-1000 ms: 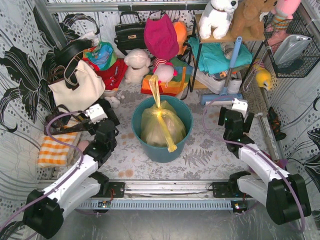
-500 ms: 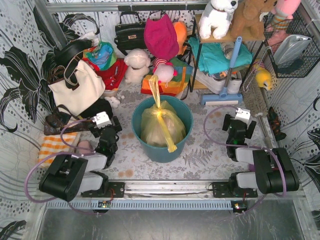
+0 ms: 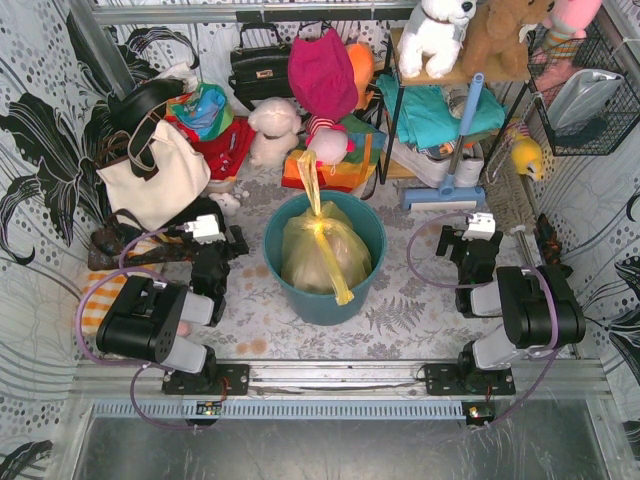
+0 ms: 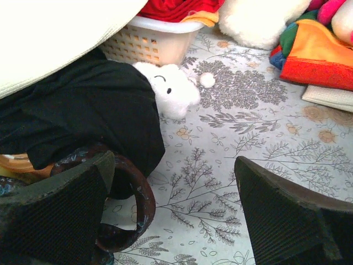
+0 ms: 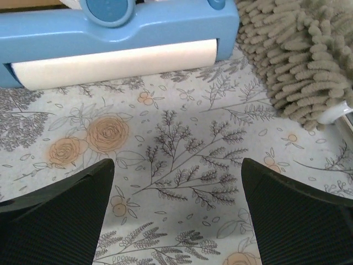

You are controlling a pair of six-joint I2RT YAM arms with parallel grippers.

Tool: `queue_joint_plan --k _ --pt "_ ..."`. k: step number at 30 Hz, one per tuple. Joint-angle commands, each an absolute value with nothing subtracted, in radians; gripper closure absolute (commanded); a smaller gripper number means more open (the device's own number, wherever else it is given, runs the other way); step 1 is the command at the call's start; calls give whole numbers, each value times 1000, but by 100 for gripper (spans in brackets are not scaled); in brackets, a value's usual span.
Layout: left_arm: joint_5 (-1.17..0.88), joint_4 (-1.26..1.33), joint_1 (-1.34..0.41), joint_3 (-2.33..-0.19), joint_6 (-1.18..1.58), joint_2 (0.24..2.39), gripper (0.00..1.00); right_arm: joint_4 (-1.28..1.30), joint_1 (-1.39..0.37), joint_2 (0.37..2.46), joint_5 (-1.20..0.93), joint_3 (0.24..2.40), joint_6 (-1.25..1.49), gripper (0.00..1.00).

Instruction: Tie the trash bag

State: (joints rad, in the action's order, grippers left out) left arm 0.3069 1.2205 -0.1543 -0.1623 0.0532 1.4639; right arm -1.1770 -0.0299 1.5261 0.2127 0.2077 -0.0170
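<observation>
The trash bag (image 3: 322, 250), thin yellow-green plastic with pale contents showing through, sits in the round teal bin (image 3: 370, 228) in the middle of the top view. It is knotted at the top; one tail stands up toward the back, the other hangs over the bin's near rim. My left gripper (image 3: 216, 243) is folded back left of the bin, open and empty over the floral cloth (image 4: 231, 138). My right gripper (image 3: 474, 243) is folded back right of the bin, open and empty over the cloth (image 5: 182, 149). Neither touches the bag.
A cream tote (image 3: 150, 175), a black cloth (image 4: 94, 116), a small white plush (image 4: 168, 88) and a brown strap loop (image 4: 132, 204) lie by the left gripper. A blue mop head (image 5: 116, 38) and grey mop fringe (image 5: 298, 55) lie ahead of the right gripper. Toys and a shelf fill the back.
Both arms have drawn back from stretched poses and folded up over their bases, away from the bin. The bag and bin have not moved.
</observation>
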Motion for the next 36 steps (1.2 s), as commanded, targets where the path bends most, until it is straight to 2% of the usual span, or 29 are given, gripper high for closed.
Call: queue_joint_plan --k 1,36 --pt "277 1294 -141 -163 56 1461 2 -1284 -25 1532 174 196 -24 3" --pt "276 1289 -137 -173 59 1468 2 -1311 -26 1539 202 190 -26 3"
